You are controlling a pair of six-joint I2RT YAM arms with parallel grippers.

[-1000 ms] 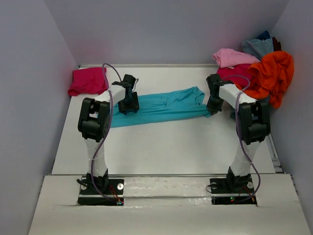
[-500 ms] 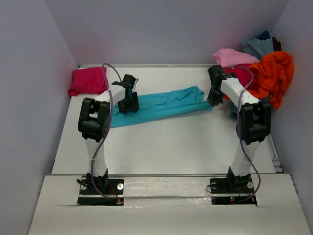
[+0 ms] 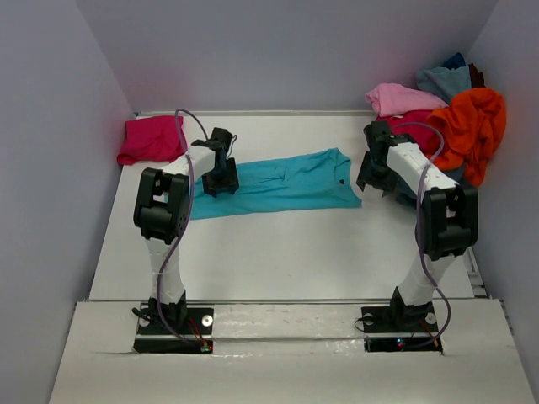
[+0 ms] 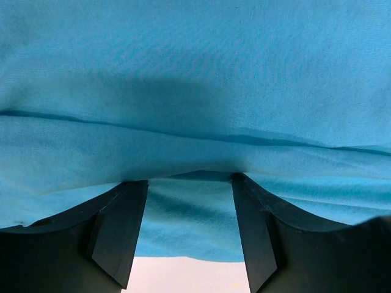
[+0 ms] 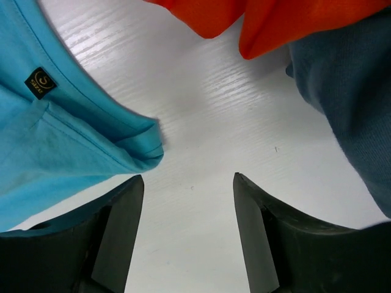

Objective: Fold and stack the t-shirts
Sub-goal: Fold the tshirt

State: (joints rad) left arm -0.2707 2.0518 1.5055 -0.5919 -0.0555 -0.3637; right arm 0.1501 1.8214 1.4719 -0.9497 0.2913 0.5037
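Since a second ago the right pincer (image 3: 371,180) has let go of the turquoise shirt (image 3: 286,181) and drawn off to the right. Its fingers now stand spread over bare desk (image 3: 278,252), just beside the shirt's collar corner. The shirt's right end, bunched before, has dropped and lies wider and flatter across the middle of the desk.

The left pincer (image 3: 221,180) has not shifted. It is spread too, with its tips down on the shirt's left part and a lengthwise fold just ahead of them.

At the far left lies a magenta shirt (image 3: 152,139), already folded. At the far right a heap holds the orange shirt (image 3: 472,126), which hangs to the right of the right pincer.

Risks, as I judge them:
- The collar corner is doubled under, so a fresh pinch there may take only one layer and skew the fold.
- If the left pincer slides with its tips on the cloth, it could rumple what is now flat.
- A rising right arm could snag the orange shirt and drag the heap down.
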